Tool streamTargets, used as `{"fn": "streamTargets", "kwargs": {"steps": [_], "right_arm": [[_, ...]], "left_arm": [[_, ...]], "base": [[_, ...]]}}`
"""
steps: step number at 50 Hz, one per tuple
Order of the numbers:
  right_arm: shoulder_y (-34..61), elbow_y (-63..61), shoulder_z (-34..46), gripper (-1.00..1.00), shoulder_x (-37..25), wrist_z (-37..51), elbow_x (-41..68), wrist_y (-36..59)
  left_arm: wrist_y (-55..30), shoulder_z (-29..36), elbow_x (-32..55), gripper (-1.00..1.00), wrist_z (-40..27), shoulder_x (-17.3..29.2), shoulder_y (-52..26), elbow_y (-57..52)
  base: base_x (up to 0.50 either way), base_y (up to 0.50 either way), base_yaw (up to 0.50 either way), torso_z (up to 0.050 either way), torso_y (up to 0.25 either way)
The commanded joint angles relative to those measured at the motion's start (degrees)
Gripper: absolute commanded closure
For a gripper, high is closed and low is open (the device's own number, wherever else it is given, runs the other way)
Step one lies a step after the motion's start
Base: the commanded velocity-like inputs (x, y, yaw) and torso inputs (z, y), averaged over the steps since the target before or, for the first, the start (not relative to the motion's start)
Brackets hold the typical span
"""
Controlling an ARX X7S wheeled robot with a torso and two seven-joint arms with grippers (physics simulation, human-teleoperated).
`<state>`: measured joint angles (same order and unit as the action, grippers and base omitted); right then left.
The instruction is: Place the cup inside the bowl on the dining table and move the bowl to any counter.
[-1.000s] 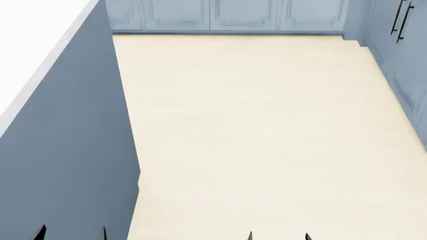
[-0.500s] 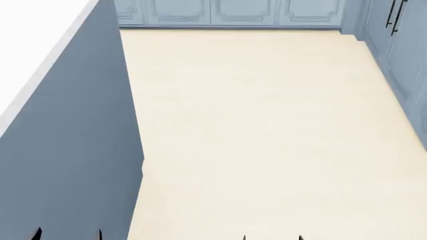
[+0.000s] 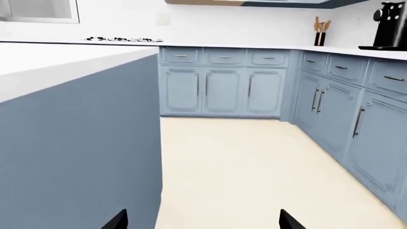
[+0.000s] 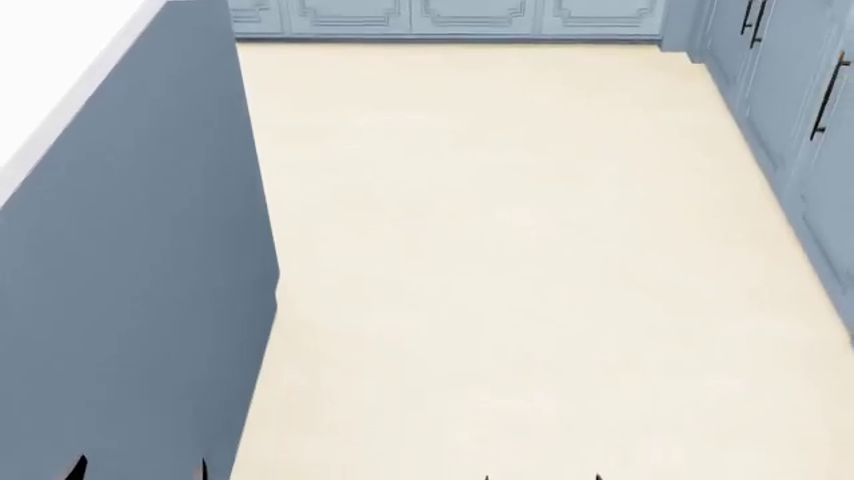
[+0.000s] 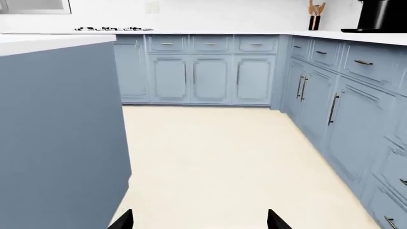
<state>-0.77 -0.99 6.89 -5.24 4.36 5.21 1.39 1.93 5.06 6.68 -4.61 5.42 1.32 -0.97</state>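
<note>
since a moment ago the robot has rolled backward and turned a little, so in the head view the far blue cupboards (image 4: 467, 14) sit higher and the side cupboards show more. left gripper (image 3: 202, 223) has its two dark tips spread wide apart and holds nothing. right gripper (image 5: 198, 220) looks the same, tips far apart and bare. a tall blue island wall (image 4: 134, 300) with a white top stands close beside the left arm. the cream floor (image 4: 534, 250) runs ahead to the cupboards. the white counter (image 5: 210, 33) lies on top of them, with a black coffee machine (image 3: 389, 26) and a pot of wooden spoons (image 3: 320, 32). no cup or bowl shows in any view.
</note>
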Motion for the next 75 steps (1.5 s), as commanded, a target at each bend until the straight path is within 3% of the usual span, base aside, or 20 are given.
{"fn": "streamTargets", "kwargs": {"steps": [1, 28, 75], "right_arm": [[0.2, 0.1, 0.8, -1.00, -0.6, 1.0, 0.8, 0.6], [0.2, -0.5, 1.9, -1.00, -1.7, 2.6, 2.7, -0.5], [0.5, -0.2, 4.6, -1.00, -3.6, 4.4, 4.3, -0.2]], "left_arm": [[0.2, 0.8, 0.7, -1.00, -0.7, 0.9, 0.2, -0.2], [1.0, 2.0, 2.2, -1.00, -1.9, 2.3, 0.6, -0.3], [1.6, 3.9, 3.8, -1.00, -3.7, 4.1, 0.7, -0.5]], "base": [[-0.50, -0.12, 0.00, 0.000, 0.000], [-0.50, -0.04, 0.00, 0.000, 0.000], [-0.50, 0.16, 0.00, 0.000, 0.000]]}}
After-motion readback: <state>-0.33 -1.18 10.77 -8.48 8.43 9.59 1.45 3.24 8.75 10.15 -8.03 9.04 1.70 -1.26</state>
